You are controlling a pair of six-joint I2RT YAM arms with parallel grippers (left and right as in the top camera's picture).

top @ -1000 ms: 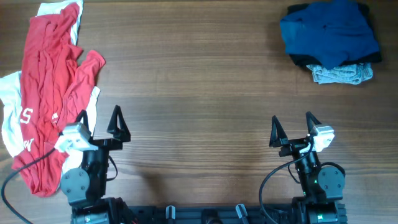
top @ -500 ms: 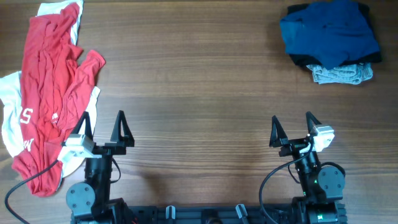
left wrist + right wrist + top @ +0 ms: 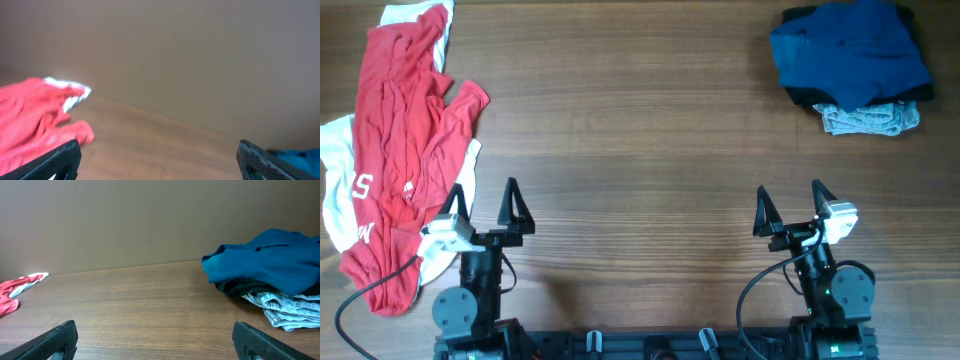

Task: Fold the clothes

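Your left pincer [image 3: 483,190] is roughly level with the bench [image 3: 640,130]. It stands wide and empty, as does the right pincer [image 3: 789,190]. Along the left edge the red garment [image 3: 395,130] lies crumpled over a white garment [image 3: 335,190], long axis running far corner to near edge. Pinch there and you may lift both. The dark-blue T-shirt [image 3: 850,50] sits bunched in the far right corner, with no clear axis.

You are getting a blurred left wrist view, while the red garment [image 3: 395,130] is covering most of the white garment [image 3: 332,200] and the blue T-shirt [image 3: 850,50] is hiding most of a dark garment [image 3: 234,287].
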